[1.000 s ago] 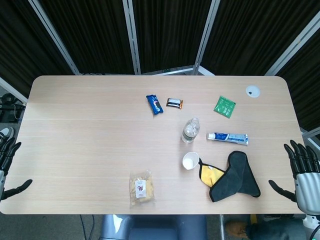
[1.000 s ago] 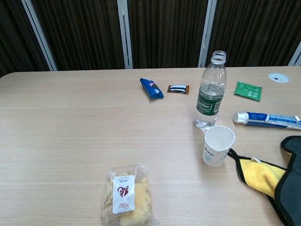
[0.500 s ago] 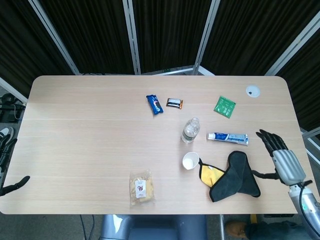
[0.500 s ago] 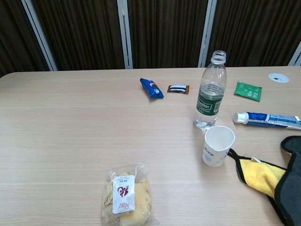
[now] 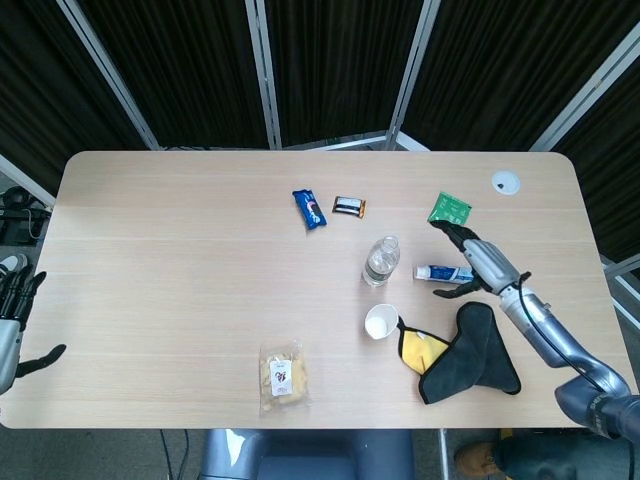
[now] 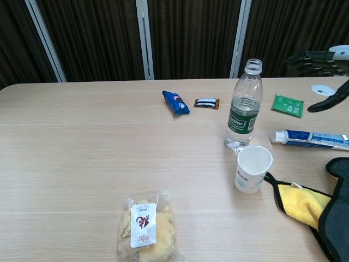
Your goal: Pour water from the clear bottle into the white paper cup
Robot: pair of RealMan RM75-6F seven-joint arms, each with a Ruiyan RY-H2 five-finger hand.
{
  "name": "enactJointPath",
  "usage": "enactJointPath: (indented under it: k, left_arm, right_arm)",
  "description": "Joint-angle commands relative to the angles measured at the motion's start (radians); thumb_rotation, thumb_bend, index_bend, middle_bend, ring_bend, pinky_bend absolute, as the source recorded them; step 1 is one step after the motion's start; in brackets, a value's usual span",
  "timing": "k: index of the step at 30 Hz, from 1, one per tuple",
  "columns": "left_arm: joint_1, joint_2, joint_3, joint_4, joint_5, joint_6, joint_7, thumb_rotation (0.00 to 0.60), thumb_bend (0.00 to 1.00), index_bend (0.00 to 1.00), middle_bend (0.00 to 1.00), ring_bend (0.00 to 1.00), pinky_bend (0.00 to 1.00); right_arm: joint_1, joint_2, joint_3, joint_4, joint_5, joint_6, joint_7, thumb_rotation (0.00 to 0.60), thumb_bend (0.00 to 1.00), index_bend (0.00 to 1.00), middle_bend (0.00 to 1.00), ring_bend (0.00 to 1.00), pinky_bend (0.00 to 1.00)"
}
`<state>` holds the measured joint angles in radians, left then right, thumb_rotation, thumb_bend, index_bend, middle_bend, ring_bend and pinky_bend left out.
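The right hand (image 5: 478, 262) hangs empty above the toothpaste tube (image 5: 455, 273), fingers spread toward the clear bottle (image 5: 380, 261); the left hand (image 5: 12, 320) waits unclenched off the table's edge. A careless sideways reach could topple that uncapped bottle, which stands upright mid-table, mouth up, just behind the white paper cup (image 5: 381, 321), spilling it.

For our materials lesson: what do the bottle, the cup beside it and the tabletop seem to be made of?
Bottle: probably clear glossy plastic, since you see through it.
Cup: likely matte white paper, with a thin rolled rim.
Tabletop: pale wood-look surface showing grain lines, possibly laminate.
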<state>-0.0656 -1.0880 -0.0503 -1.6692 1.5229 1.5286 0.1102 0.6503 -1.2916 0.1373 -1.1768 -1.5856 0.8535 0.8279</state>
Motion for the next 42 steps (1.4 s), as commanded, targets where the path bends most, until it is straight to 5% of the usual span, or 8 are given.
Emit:
enactJointPath:
  k: [1,23,42]
  left_arm:
    - [-0.006,-0.004,0.004,0.006,0.006,-0.009,-0.003,0.600,0.01,0.00,0.00,0.00,0.00]
    - [-0.041,-0.006,0.010,0.005,-0.036,-0.093,0.003,0.600,0.01,0.00,0.00,0.00,0.00]
    - [-0.060,0.002,0.004,0.015,-0.093,-0.148,-0.027,0.600,0.02,0.00,0.00,0.00,0.00]
  right_arm:
    - [0.043,-0.051,0.009,0.028,0.038,-0.067,-0.008,0.600,0.00,0.00,0.02,0.00,0.00]
    - [0.161,-0.293,0.055,0.191,0.241,-0.241,-0.143,0.600,0.00,0.00,0.03,0.00,0.00]
    - [0.203,-0.430,0.095,0.350,0.245,-0.279,0.078,0.600,0.00,0.01,0.09,0.02,0.00]
